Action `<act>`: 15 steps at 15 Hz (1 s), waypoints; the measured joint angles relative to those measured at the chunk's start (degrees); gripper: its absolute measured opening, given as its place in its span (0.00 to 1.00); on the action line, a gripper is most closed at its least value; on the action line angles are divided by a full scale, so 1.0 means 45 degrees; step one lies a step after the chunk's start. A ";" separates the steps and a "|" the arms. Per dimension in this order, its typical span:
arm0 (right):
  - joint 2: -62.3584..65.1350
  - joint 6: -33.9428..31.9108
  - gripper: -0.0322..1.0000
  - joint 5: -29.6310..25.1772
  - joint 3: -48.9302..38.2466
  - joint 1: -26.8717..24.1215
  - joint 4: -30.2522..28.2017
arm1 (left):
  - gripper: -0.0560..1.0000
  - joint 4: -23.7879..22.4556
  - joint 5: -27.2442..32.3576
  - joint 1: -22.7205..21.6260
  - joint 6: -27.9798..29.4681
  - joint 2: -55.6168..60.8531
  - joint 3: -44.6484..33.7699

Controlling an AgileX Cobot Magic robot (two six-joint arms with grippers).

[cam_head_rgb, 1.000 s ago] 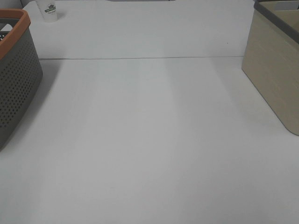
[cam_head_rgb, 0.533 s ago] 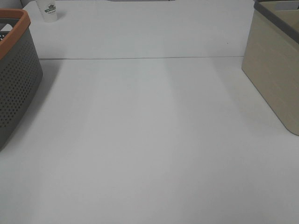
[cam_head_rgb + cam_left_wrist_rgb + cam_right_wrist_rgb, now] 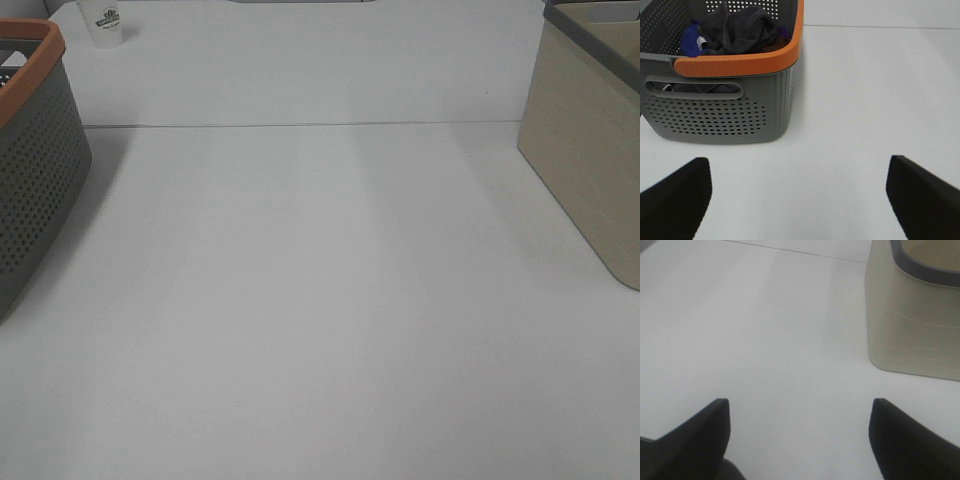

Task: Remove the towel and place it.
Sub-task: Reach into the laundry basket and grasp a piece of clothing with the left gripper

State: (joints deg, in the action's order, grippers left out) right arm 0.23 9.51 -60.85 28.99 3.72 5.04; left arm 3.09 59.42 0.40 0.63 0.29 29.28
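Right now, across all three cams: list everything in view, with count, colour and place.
table: 1, white, under everything
basket: 1, grey perforated with an orange rim, left edge of the table
towel: 1, dark grey, bunched on top of the pile in the basket
blue cloth: 1, blue with a white tag, in the basket beside the towel
bin: 1, beige with a dark grey rim, right edge of the table
paper cup: 1, white with a green logo, far back left
left gripper: 1, black fingers, open and empty, above bare table in front of the basket
right gripper: 1, black fingers, open and empty, above bare table near the bin
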 joint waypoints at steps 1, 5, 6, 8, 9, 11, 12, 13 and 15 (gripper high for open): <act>0.0000 0.0000 0.76 0.0000 0.0000 0.0000 0.0000 | 0.89 0.0000 0.0000 0.0000 0.0000 0.0000 0.0000; 0.0000 0.0000 0.76 0.0000 0.0000 0.0000 0.0000 | 0.89 0.0000 0.0000 0.0000 0.0000 0.0000 0.0000; 0.0000 0.0000 0.76 0.0000 0.0000 0.0000 0.0000 | 0.89 -0.0013 0.0000 0.0000 0.0000 0.0000 0.0000; 0.0000 0.0000 0.76 0.0000 0.0000 0.0000 0.0000 | 0.89 -0.0013 0.0000 0.0000 0.0000 0.0000 0.0000; 0.0000 0.0000 0.76 0.0000 0.0000 0.0000 0.0000 | 0.89 -0.0013 0.0000 0.0000 0.0000 0.0000 0.0000; 0.0000 0.0000 0.76 0.0000 0.0000 0.0000 0.0000 | 0.88 -0.0013 0.0000 0.0000 0.0000 0.0000 0.0000; 0.0000 0.0000 0.76 0.0000 0.0000 0.0000 0.0000 | 0.88 -0.0025 0.0000 0.0000 0.0000 0.0000 0.0000; 0.0000 0.0000 0.76 0.0000 0.0000 0.0000 0.0000 | 0.88 -0.0025 0.0000 0.0000 0.0000 0.0000 0.0000; 0.0000 0.0000 0.76 0.0000 0.0000 0.0000 0.0000 | 0.88 -0.0051 0.0000 0.0000 0.0000 0.0000 0.0000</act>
State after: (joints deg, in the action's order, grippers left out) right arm 0.23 9.51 -60.85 28.99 3.72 5.04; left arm 2.86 59.42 0.40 0.63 0.29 29.28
